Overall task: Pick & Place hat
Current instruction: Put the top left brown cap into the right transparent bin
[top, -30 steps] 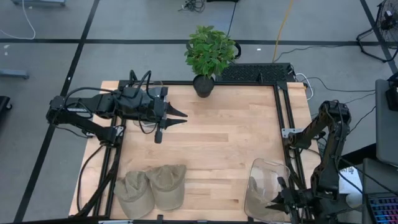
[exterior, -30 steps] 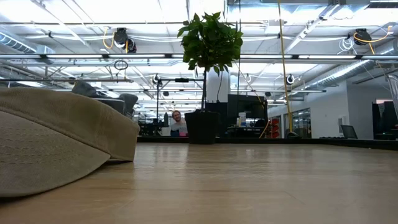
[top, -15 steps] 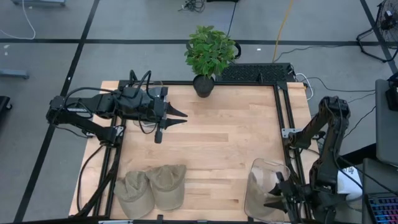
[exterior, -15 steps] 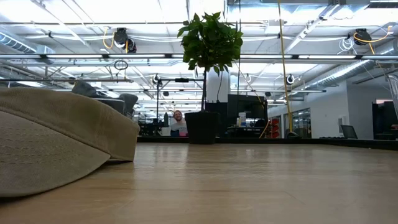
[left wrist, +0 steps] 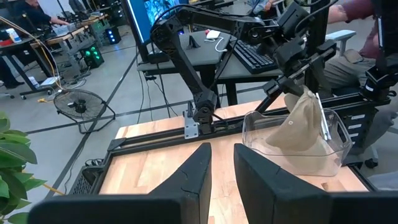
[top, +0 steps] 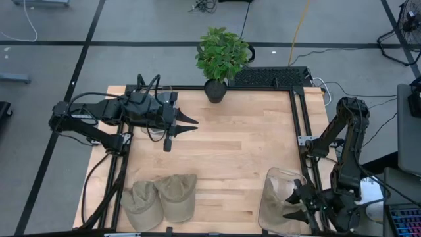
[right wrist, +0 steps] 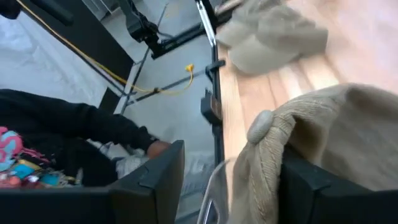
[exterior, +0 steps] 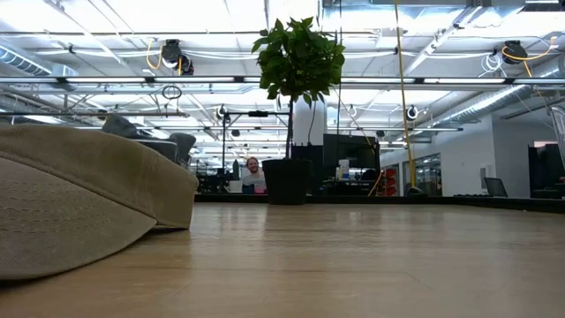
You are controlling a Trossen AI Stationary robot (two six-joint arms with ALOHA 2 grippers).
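Two tan hats lie crown up and side by side near the table's front left corner. The nearer one fills the left of the low view. Another tan hat sits in the clear bin at the front right, with its crown sticking up above the rim. My right gripper is open over that bin, and its fingers stand on either side of the hat's crown. My left gripper waits above the far left of the table, open by a narrow gap with nothing in it. My right gripper is open around the crown of the hat in the bin. In the right wrist view the cloth lies close against one finger, and I cannot tell whether they touch. The hat rests in the bin.
A potted plant stands at the table's far edge. Black rails frame the table. Bare wood spreads across the middle. A person sits at a desk in the room beyond the table.
My right gripper has opened over the bin, let go of the hat and risen a little. The hat stays in the bin.
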